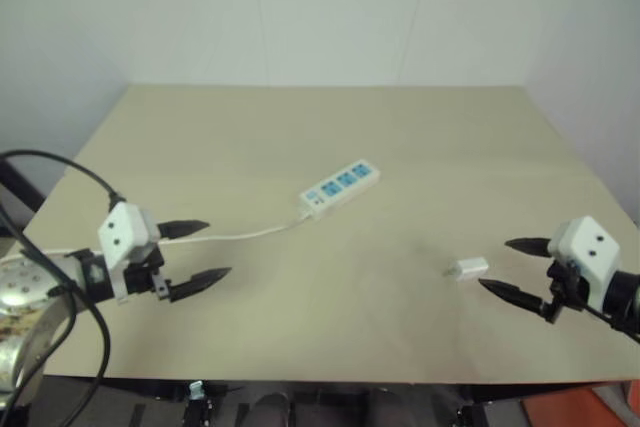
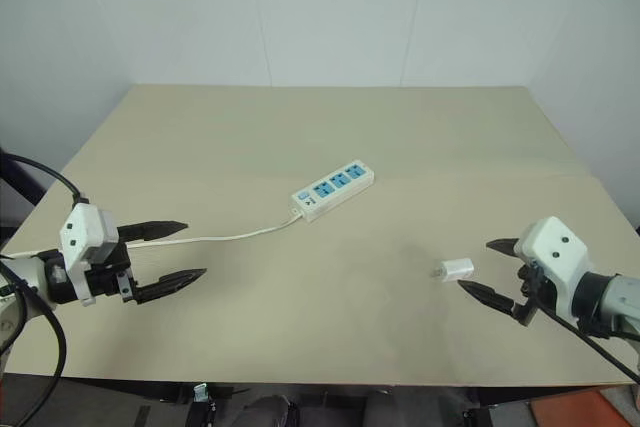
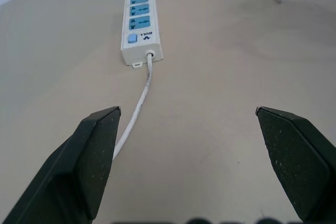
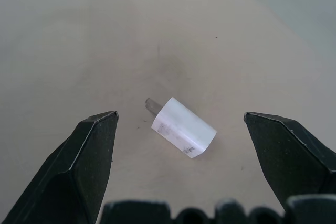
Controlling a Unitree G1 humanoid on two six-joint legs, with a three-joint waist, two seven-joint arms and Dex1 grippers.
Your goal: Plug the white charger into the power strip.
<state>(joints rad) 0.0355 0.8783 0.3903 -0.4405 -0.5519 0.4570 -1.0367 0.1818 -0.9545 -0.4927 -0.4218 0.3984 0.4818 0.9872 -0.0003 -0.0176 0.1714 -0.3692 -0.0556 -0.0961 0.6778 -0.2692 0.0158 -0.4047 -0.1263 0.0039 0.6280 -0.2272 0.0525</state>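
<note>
The white charger (image 2: 455,269) lies on its side on the bare worktop (image 2: 330,147), in the lower right of the head view, with nothing gripping it; in the right wrist view it sits squarely between the two black fingers, its short metal prongs pointing away toward the upper left of that frame. That placement reads as a set-up for a grasp: the right pincer (image 2: 490,267) hovers just beside the charger with its jaws spread wide and empty, aimed along the worktop at it. The charger is a small, white, boxy block with rounded edges, faint grey print on one face, and a pale glossy shell; being so short and light, it would probably skid if nudged by one finger alone. The power strip (image 2: 333,189) rests well apart from it, near the centre of the frame, lying diagonally with its blue outlet faces turned up, so a plug could go in from above. Its thin white cord (image 2: 220,238) trails off toward the lower left, passing close by the left pincer (image 2: 183,251), which also stands wide and holds nothing, pointed toward the strip, likely ready to steady it.
</note>
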